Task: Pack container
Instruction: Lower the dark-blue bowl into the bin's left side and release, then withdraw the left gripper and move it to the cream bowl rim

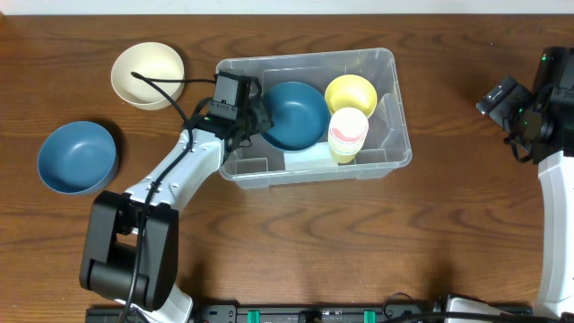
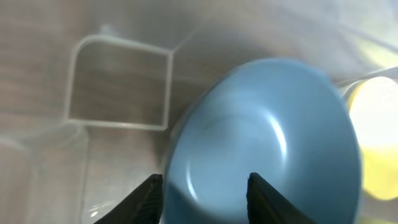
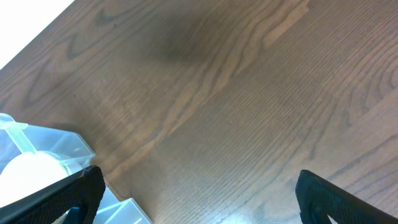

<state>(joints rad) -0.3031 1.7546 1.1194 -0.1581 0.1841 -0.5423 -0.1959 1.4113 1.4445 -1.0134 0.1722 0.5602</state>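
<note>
The clear container (image 1: 309,56) stands in the middle of the table. It holds a dark blue bowl (image 1: 296,115), a yellow bowl (image 1: 350,92) and a pink-and-yellow cup stack (image 1: 347,133). My left gripper (image 1: 256,117) reaches into the container's left part. In the left wrist view its fingers (image 2: 204,199) are apart, just above the near side of the blue bowl (image 2: 267,124), which lies tilted. My right gripper (image 1: 499,99) hovers open and empty over bare wood at the far right, and its wrist view (image 3: 199,193) shows the container's corner (image 3: 37,143) at the left.
A cream bowl (image 1: 147,74) and a second blue bowl (image 1: 77,157) sit on the table to the left of the container. The left arm's cable loops over the cream bowl. The table's far edge runs along the top.
</note>
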